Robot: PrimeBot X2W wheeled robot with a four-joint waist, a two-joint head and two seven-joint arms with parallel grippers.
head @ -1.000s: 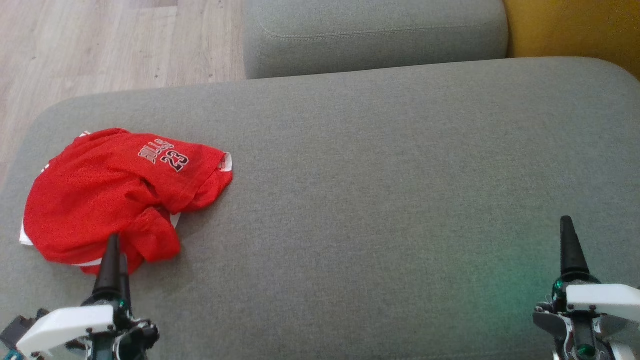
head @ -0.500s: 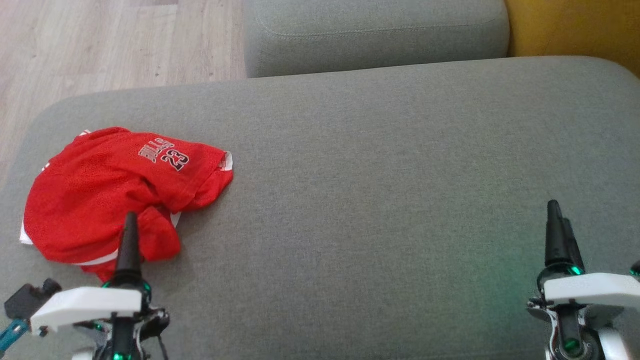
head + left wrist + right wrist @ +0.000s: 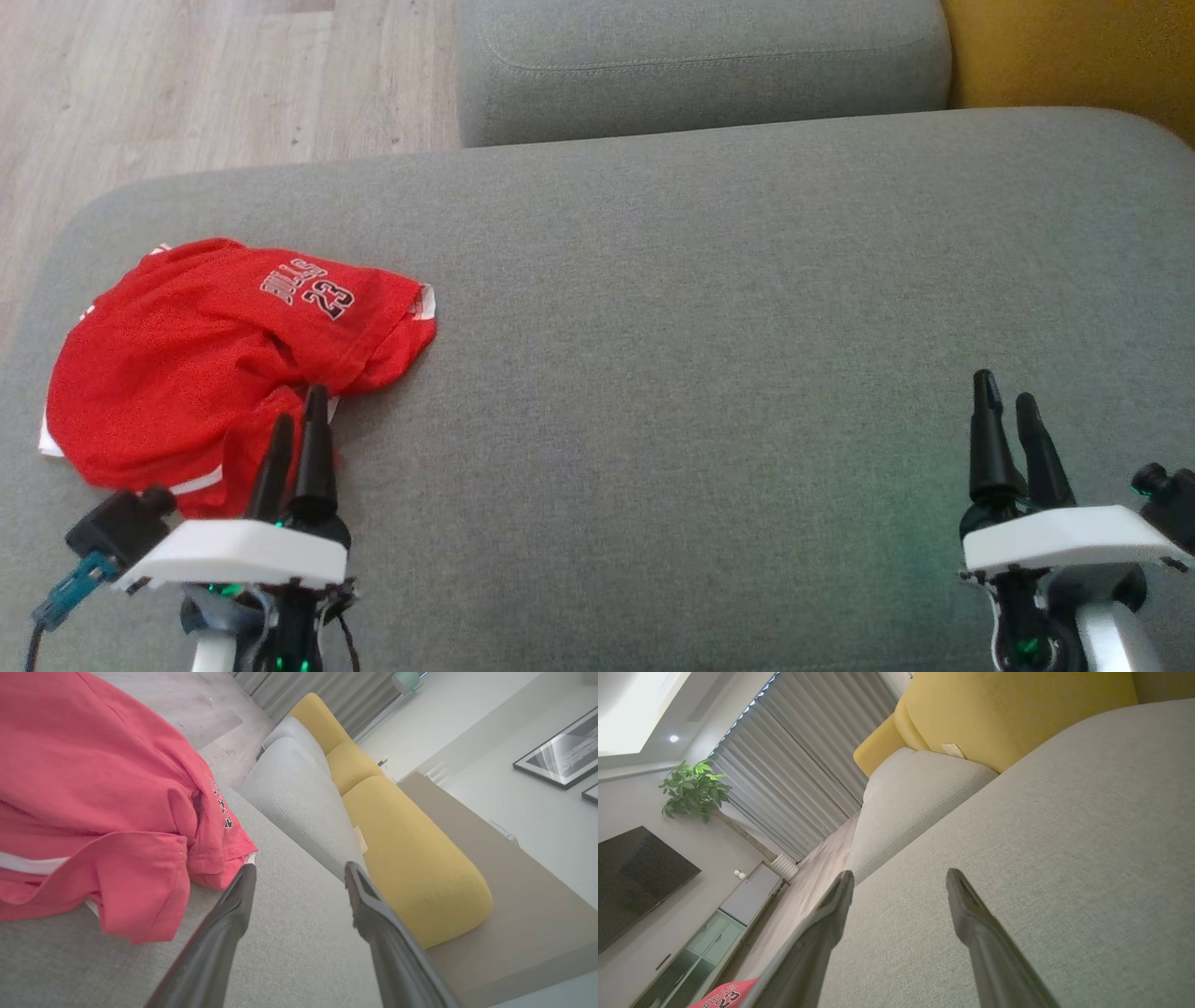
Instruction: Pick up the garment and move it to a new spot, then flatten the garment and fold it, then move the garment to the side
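Crumple marks the garment [image 3: 205, 355]: a red jersey, heaped with its white-trimmed hem tucked under, lying at nine o'clock on the grey seat [image 3: 709, 308], close to the rounded edge; that spot probably explains the task's first step, since flattening would need the broad bare upholstery toward three o'clock. The left gripper [image 3: 299, 406] stands at seven o'clock in the head view, fingers spread wide and holding nothing, its tips showing against the jersey's near fold; it seems placed to take a loose flap rather than the bulk. The right gripper [image 3: 1005, 387] sits at five o'clock, likewise agape and empty, well apart from the cloth; likely kept in reserve for the spreading.

The left wrist view adds what the head view cannot: the left gripper [image 3: 300, 867] straddles bare upholstery, with the garment [image 3: 93, 788] off at ten o'clock and one tip just beside its corner, so nothing lies between the fingers yet; whether that tip touches cloth cannot be told. The right wrist view catches a sliver of the garment [image 3: 724, 996] at seven o'clock, and a television [image 3: 635, 882] and a plant [image 3: 691, 788] beyond.
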